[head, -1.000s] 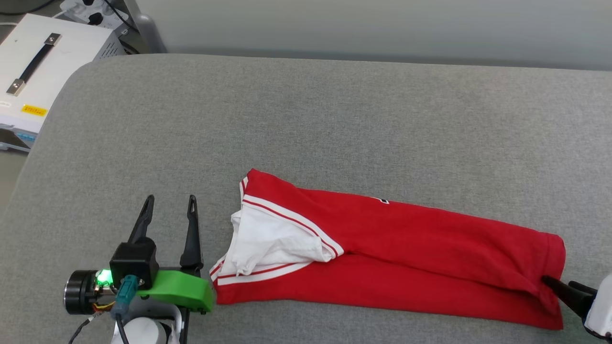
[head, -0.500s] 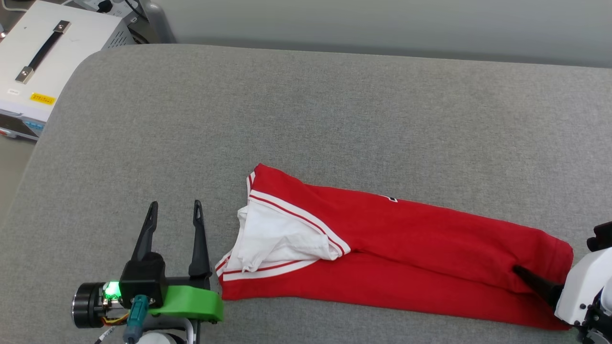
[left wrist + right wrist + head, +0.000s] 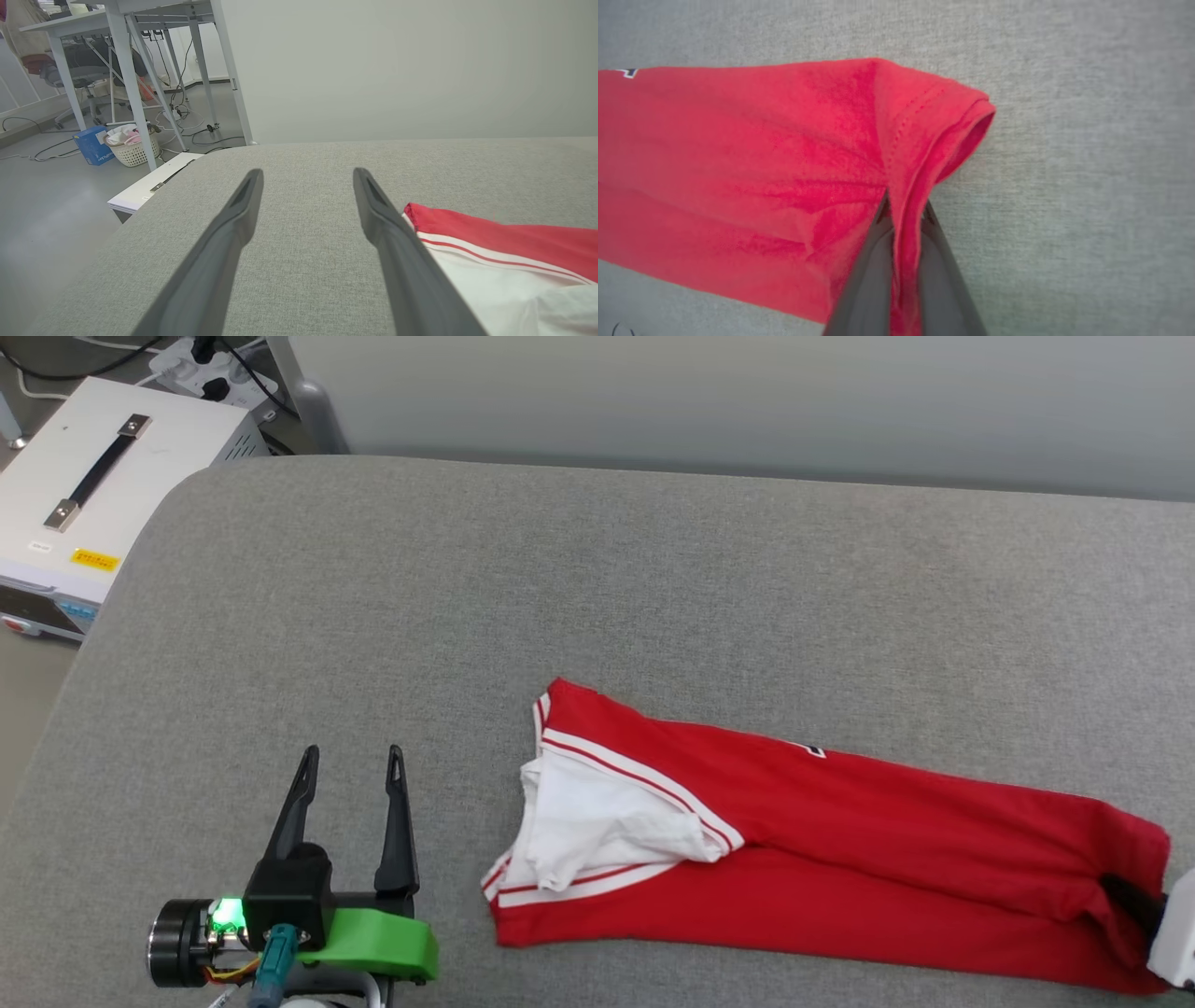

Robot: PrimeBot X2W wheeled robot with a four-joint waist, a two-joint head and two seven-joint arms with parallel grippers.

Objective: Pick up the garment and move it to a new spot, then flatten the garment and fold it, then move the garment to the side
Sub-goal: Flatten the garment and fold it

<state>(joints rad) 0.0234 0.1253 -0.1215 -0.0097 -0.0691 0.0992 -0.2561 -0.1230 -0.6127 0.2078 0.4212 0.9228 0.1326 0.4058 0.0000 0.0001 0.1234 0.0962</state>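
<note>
The garment [image 3: 840, 859], a red shirt folded into a long strip, lies across the grey cushion with its white sleeve and striped trim at the left end. My right gripper [image 3: 1125, 901] pinches the hem at the strip's right end; in the right wrist view its fingers [image 3: 873, 261] are shut on a raised fold of the red garment [image 3: 784, 154]. My left gripper [image 3: 350, 761] stands open over the cushion, a little left of the sleeve end, with nothing between its fingers. The left wrist view has the left gripper [image 3: 306, 179] beside the garment's trim [image 3: 490, 233].
The grey cushion [image 3: 597, 588] runs wide, with bare fabric behind and left of the garment. A white case with a black handle [image 3: 93, 476] sits off the cushion's far left corner, beside cables. Desks and a laundry basket [image 3: 133, 149] stand on the floor beyond.
The right gripper has shut on the garment's hem at the right end. The head camera has shifted, so the whole scene sits further right. The left gripper stays open.
</note>
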